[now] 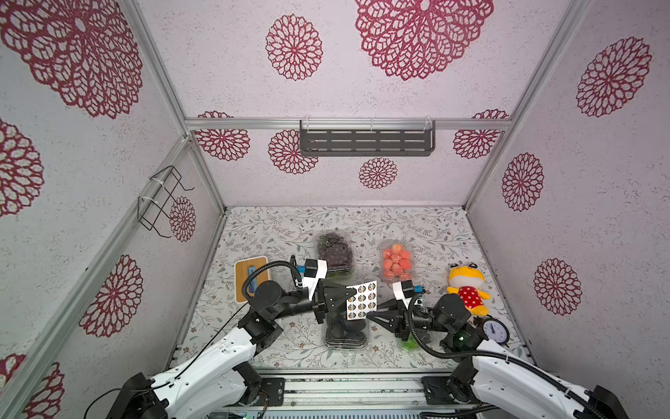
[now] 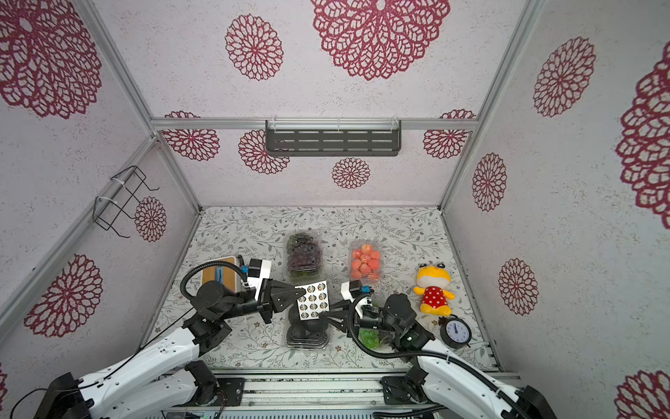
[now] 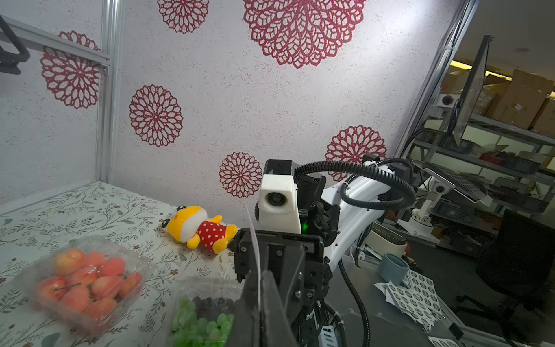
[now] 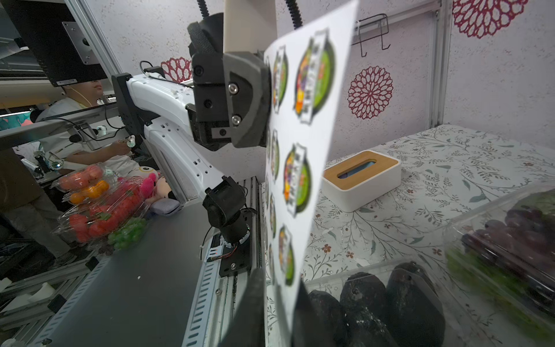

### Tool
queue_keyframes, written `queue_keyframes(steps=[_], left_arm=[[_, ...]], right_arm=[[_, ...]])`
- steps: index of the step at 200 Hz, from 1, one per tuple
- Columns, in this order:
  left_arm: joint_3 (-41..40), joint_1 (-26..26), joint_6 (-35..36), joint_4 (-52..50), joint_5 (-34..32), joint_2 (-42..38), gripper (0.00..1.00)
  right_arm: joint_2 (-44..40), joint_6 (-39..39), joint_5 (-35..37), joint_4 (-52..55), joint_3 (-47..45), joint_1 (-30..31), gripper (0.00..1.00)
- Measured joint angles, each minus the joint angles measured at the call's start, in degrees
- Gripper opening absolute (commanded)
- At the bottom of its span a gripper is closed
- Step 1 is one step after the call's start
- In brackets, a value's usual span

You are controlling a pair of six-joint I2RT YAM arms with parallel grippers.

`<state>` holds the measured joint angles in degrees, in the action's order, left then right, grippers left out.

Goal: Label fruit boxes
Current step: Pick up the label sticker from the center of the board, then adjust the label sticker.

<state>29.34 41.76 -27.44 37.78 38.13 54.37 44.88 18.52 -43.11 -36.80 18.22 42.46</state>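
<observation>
Left gripper [image 1: 346, 294] clamps the sticker sheet [image 1: 362, 299] above the black-fruit box [image 1: 344, 339], right gripper [image 1: 368, 315] slightly parted at its corner, and none of the four fruit boxes [image 1: 396, 261] on the table [image 1: 275, 232] appears labelled yet.

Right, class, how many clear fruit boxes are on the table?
4: purple grapes box, rear; orange-red fruit box beside it; black fruit box in front; green grapes box, partly under right arm.

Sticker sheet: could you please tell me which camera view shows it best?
Best in both top views: the sticker sheet faces the camera, round stickers distinct. The right wrist view has it close, slanted and blurred; the left wrist view catches only its thin edge.
</observation>
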Motion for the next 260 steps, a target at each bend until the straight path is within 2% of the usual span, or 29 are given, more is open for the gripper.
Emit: queue_keyframes(steps=[13,45,61,78,99,136,171,196,225,237,240,248,260], left_arm=[[0.1,0.0,0.2,-0.6,0.1,0.0,0.00],[3.1,0.0,2.0,-6.0,1.6,0.3,0.00],[5.4,0.0,3.1,-7.9,2.9,1.1,0.00],[7.8,-0.2,4.4,-10.3,3.8,2.3,0.00],[8.9,-1.8,5.1,-10.8,5.9,3.6,0.00],[9.3,-7.1,4.2,-10.3,9.2,6.7,0.00],[10.4,-8.1,3.8,-9.9,10.8,8.8,0.00],[10.4,-8.9,3.3,-8.4,12.0,9.1,0.00],[10.7,-9.8,2.7,-7.3,13.6,9.5,0.00],[10.7,-10.3,2.4,-6.9,14.0,9.7,0.33],[10.7,-10.5,2.3,-6.8,14.1,9.8,0.38],[10.7,-11.0,1.6,-6.2,14.7,9.8,0.42],[10.5,-12.7,-0.2,-3.8,15.7,9.8,0.40]], right_arm=[[0.0,-0.5,0.4,1.2,0.8,-0.3,0.72],[1.6,-2.5,-0.3,5.2,8.0,-2.8,0.72],[4.0,-3.8,-2.2,5.9,12.9,-4.1,0.63],[7.0,-4.0,-6.5,5.5,17.0,-6.0,0.44],[11.4,-3.8,-12.3,4.5,20.7,-8.0,0.28],[17.6,-1.0,-19.2,0.4,22.6,-10.5,0.23],[21.7,2.2,-22.9,-3.3,24.6,-10.8,0.21],[23.4,2.5,-23.6,-3.7,26.1,-10.8,0.00],[25.3,2.6,-24.4,-3.9,27.8,-11.1,0.00],[25.9,2.7,-24.5,-4.3,28.0,-11.2,0.00],[26.0,2.7,-24.6,-4.5,28.0,-11.3,0.00],[26.4,2.7,-24.7,-4.6,28.1,-11.4,0.00],[26.9,2.8,-24.8,-4.9,28.1,-11.8,0.00]])
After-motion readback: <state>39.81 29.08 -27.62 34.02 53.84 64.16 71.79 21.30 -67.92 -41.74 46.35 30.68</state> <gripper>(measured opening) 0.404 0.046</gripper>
